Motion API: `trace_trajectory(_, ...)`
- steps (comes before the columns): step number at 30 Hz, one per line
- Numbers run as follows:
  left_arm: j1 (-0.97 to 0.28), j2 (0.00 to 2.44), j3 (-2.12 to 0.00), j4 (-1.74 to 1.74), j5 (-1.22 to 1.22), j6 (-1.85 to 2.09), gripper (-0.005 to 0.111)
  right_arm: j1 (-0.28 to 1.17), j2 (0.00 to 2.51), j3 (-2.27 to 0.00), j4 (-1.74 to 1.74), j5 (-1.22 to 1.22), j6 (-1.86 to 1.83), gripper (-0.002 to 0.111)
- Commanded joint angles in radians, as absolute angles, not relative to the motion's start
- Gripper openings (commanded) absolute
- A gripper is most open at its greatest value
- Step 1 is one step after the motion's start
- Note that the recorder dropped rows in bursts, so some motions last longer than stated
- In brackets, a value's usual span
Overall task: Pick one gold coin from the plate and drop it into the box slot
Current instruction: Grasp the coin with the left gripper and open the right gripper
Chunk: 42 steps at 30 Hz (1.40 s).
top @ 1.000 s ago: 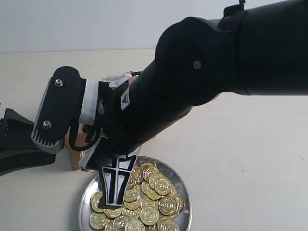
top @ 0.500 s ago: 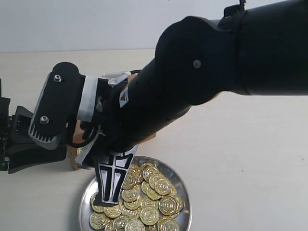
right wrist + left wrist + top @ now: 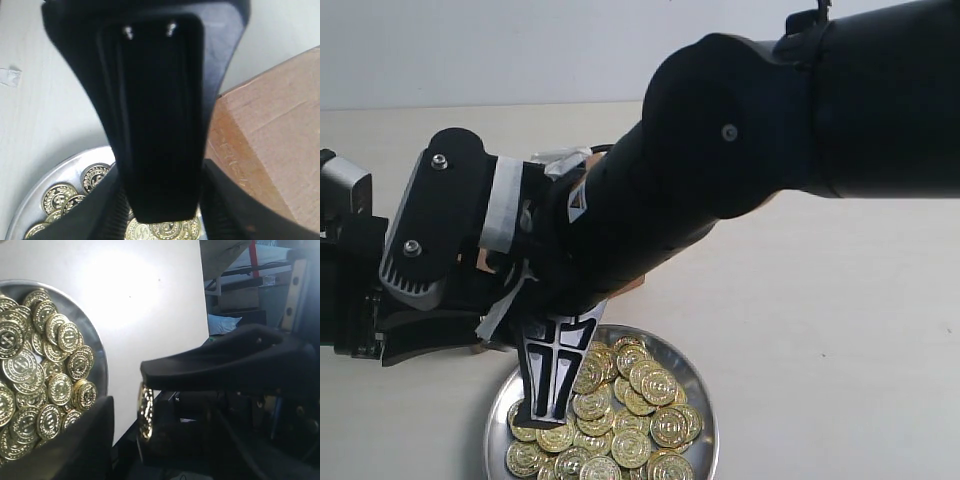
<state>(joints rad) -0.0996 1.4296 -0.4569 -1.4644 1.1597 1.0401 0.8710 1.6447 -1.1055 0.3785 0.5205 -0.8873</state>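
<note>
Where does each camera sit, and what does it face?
Exterior: raised, off the arms, looking down on the table; the right arm, right gripper and left gripper show.
Left wrist: on its arm, facing the plate; its fingers frame an edge-on coin.
Right wrist: on its arm, facing plate and box past the left gripper's finger.
Shared: all see the plate.

One plate (image 3: pixel 710 432). One box (image 3: pixel 270 125), seen only in part. Coins (image 3: pixel 650 420) in the plate: several dozen, heaped and overlapping, too many for an exact count. One more coin (image 3: pixel 145 410) sits edge-on at the left gripper (image 3: pixel 127 396). Two grippers in all, counting the right gripper (image 3: pixel 542 405). One surface (image 3: pixel 820 300).
</note>
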Motion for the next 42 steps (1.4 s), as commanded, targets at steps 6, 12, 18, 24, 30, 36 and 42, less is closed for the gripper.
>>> trace_trajectory(6, -0.105, 1.443, -0.465, -1.487, 1.174, 1.073, 0.035, 0.872, 1.639, -1.116, 0.386, 0.510, -0.890, 0.024)
trace_trajectory(12, -0.105, 1.443, -0.465, -1.487, 1.174, 1.075, 0.035, 0.872, 1.639, -1.116, 0.386, 0.510, -0.890, 0.024)
trace_trajectory(18, -0.105, 1.443, -0.465, -1.487, 1.174, 1.077, 0.035, 0.872, 1.639, -1.116, 0.386, 0.510, -0.890, 0.024)
trace_trajectory(24, -0.105, 1.443, -0.465, -1.487, 1.161, 1.077, 0.010, 0.872, 1.639, -1.116, 0.387, 0.510, -0.890, 0.024)
trace_trajectory(30, -0.105, 1.443, -0.465, -1.491, 1.159, 1.085, 0.000, 0.872, 1.639, -1.116, 0.387, 0.510, -0.890, 0.024)
trace_trajectory(36, -0.105, 1.443, -0.465, -1.495, 1.159, 1.092, 0.000, 0.872, 1.639, -1.116, 0.390, 0.510, -0.890, 0.038)
trace_trajectory(42, -0.105, 1.443, -0.465, -1.497, 1.159, 1.092, 0.000, 0.872, 1.639, -1.116, 0.390, 0.481, -0.836, 0.080)
